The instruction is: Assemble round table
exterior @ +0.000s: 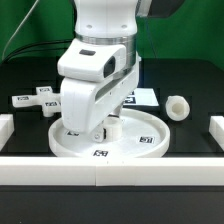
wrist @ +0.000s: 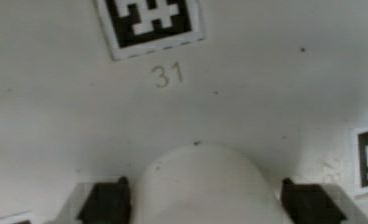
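Note:
The large rimmed round disc (exterior: 140,140) lies flat on the black table in front of the arm. My gripper (exterior: 103,130) points straight down at its middle. In the wrist view the disc's flat face (wrist: 252,100) carries tag 31, and my gripper (wrist: 202,200) has both dark pads (wrist: 106,200) open around a white rounded hub (wrist: 202,180) between them. The short thick cylinder leg (exterior: 178,107) lies alone on its side at the exterior view's right. The cross-shaped piece (exterior: 30,98) lies at the exterior view's left.
The marker board (exterior: 140,97) lies behind the arm, mostly hidden by it. Long white border bars run along the front (exterior: 110,168), the exterior view's left (exterior: 6,125) and the exterior view's right (exterior: 216,128). A green backdrop stands behind.

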Available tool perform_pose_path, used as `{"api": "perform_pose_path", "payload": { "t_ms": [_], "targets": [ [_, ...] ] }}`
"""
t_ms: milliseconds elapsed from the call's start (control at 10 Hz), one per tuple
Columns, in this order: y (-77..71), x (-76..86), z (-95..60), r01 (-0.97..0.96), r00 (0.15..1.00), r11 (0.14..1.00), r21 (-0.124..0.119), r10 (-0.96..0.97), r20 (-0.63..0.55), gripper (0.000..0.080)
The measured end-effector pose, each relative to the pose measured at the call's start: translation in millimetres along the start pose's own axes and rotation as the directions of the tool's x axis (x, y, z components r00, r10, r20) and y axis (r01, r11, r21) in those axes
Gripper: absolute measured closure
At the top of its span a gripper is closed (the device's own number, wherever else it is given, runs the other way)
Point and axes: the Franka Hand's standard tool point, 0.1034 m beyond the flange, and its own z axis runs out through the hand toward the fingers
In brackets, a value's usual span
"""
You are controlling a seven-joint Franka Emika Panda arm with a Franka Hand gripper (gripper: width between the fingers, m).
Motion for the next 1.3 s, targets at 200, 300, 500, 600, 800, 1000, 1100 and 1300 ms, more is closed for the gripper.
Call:
{"api": "perform_pose_path", "payload": {
  "t_ms": [200, 300, 500, 600, 800, 1000, 1100, 1300],
  "targets": [
    [0.0, 0.0, 0.0, 0.0, 1.0, 1.0, 0.0, 0.0, 0.0, 0.0392],
    [0.0, 0.0, 0.0, 0.0, 1.0, 1.0, 0.0, 0.0, 0.0, 0.0392],
    [-0.5, 2.2, 0.1, 0.004, 1.0, 1.0, -0.001, -0.004, 0.001, 0.0392],
    [-4.1, 14.9, 0.1, 0.023, 1.0, 1.0, -0.002, -0.023, -0.001, 0.0392],
    [-10.0, 38.3, 0.0, 0.053, 0.999, 0.999, -0.007, -0.053, -0.004, 0.0391],
    [-11.2, 53.2, -0.3, 0.073, 0.997, 0.997, -0.011, -0.073, -0.011, 0.039],
    [-10.1, 59.7, -0.6, 0.079, 0.997, 0.997, -0.014, -0.08, -0.016, 0.039],
    [-13.5, 68.3, -0.8, 0.081, 0.997, 0.997, -0.011, -0.081, -0.02, 0.039]
  ]
}}
